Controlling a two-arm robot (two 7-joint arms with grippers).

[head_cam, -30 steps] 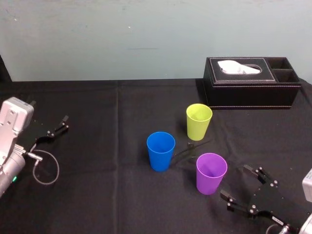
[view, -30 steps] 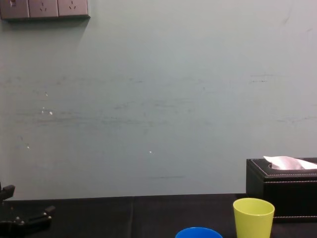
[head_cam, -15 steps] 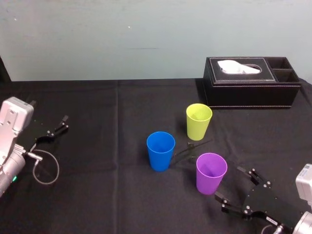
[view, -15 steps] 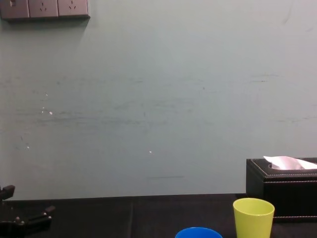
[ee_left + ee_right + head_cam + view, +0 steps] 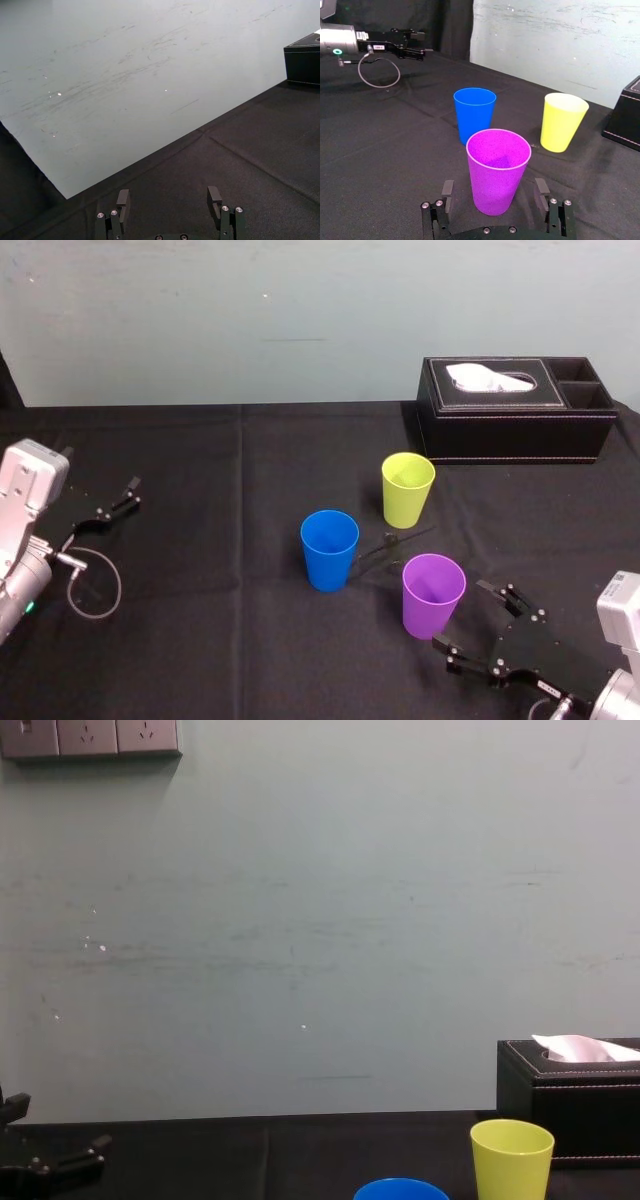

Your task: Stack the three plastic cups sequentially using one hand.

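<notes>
Right pincer (image 5: 459,615) spread wide, low over the desk (image 5: 200,640), with the purple cup (image 5: 433,595) just ahead between its fingers. Probably no contact, hard to confirm. Purple cup is upright at front right. Blue cup (image 5: 330,550) is to its left, yellow-green cup (image 5: 408,488) behind, all apart. Left pincer (image 5: 122,498) released, parked far left.

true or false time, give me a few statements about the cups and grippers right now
The blue cup, purple cup and yellow-green cup stand apart, unstacked. True.
The right gripper is shut on the purple cup. False: it is open, close beside that cup.
The yellow-green cup is nearest the tissue box. True.
The blue cup lies on its side. False: it stands upright.
The left gripper holds a cup. False: it is empty, off to the left.
</notes>
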